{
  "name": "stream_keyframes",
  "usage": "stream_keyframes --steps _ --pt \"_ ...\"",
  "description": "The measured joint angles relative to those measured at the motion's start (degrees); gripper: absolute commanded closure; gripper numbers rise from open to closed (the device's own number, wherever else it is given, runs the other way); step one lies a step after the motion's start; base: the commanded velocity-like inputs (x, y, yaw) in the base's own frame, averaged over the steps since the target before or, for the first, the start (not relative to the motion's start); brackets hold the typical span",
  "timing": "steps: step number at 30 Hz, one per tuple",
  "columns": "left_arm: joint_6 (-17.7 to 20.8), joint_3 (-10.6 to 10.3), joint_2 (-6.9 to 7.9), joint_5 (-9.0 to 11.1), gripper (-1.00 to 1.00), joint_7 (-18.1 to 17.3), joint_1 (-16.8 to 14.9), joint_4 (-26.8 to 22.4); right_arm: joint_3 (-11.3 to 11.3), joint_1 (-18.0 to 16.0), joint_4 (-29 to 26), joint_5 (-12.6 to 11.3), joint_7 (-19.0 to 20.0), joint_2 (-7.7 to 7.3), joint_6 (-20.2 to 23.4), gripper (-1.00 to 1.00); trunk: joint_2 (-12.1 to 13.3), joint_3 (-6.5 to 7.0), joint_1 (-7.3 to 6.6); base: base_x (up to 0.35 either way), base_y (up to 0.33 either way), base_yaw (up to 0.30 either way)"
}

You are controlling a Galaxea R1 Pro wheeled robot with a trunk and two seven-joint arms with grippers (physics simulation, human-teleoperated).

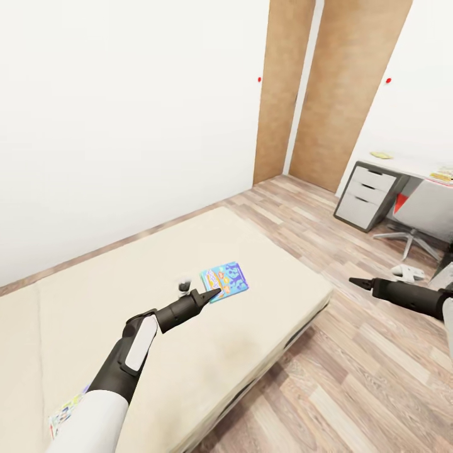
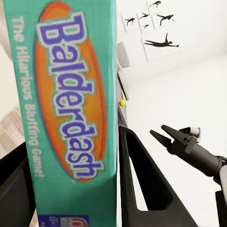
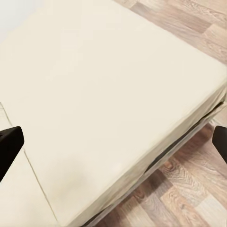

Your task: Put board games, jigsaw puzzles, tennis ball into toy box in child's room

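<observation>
The left gripper (image 1: 211, 294) clamps a teal Balderdash box (image 2: 71, 109) over the bed (image 1: 264, 314) — the right gripper (image 3: 113, 142) (fingers spread wide) hovers at the bed's right edge.

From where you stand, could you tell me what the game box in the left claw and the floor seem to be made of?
Balderdash box: looks like glossy printed cardboard, given its flat teal panel and sharp straight edge; the render leaves it open. Floor: appears to be matte wood planking, shown by grain and staggered board seams, possibly laminate.
</observation>
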Motion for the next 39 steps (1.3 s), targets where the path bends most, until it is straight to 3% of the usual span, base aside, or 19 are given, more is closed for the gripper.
stream_keyframes --steps 5,13,26,39 --pt "0.0 0.0 0.0 0.0 1.0 0.0 0.0 0.0 0.3 0.0 0.0 0.1 0.0 0.69 0.0 -1.0 2.0 1.32 -1.1 0.0 0.0 -0.149" --pt "0.1 0.0 0.07 0.1 1.0 0.0 0.0 0.0 2.8 0.1 0.0 0.2 0.0 1.03 0.0 -1.0 5.2 3.44 -2.86 0.0 0.0 -0.147" --pt "0.1 0.0 0.09 0.1 1.0 0.0 0.0 0.0 3.3 0.1 0.0 0.2 0.0 1.08 0.0 -1.0 10.5 6.86 -5.73 0.0 0.0 -0.125" --pt "-0.1 0.0 0.11 0.2 1.0 -0.2 0.5 -1.6 3.4 0.1 -0.1 0.2 0.0 1.08 0.0 -1.0 10.5 7.08 -5.73 0.0 0.0 -0.129"
